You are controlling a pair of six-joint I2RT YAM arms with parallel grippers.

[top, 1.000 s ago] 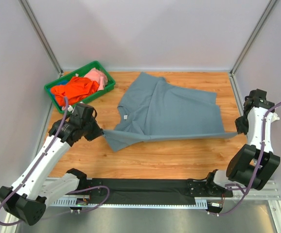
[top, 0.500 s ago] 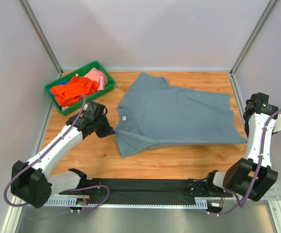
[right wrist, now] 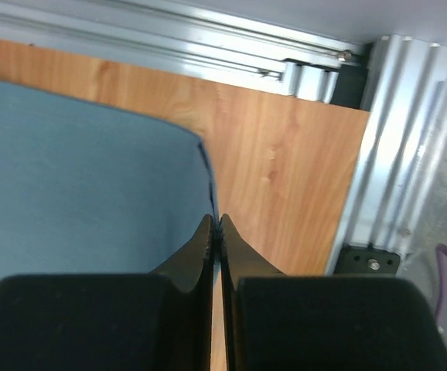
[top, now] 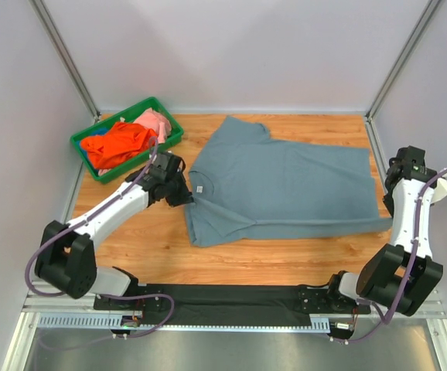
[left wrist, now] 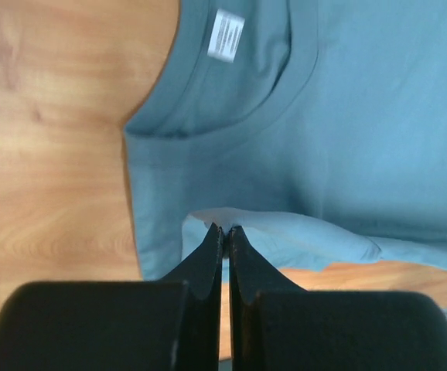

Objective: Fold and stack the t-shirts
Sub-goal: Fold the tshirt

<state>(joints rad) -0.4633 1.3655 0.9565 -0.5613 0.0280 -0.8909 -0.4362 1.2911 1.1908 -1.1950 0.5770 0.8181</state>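
We find the grey-blue t-shirt [top: 285,185] spread flat on the bench [top: 301,259], from the middle to the right edge, with its neck label [left wrist: 226,35] toward the left. The left jaws are together, pinching a raised fold beside the collar. The right jaws are together on the hem at the right edge. The orange t-shirt [top: 119,143] and pink t-shirt [top: 155,120] lie in the green bin [top: 114,117] at the far-left corner.

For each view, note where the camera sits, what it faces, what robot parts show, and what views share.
Top: above, behind the arms, facing down on grey shirt and green bin; left arm, right arm show.
Left wrist: faces shirt's neck label; shut fingers show.
Right wrist: faces shirt's edge; shut fingers show.
All share the shirt.
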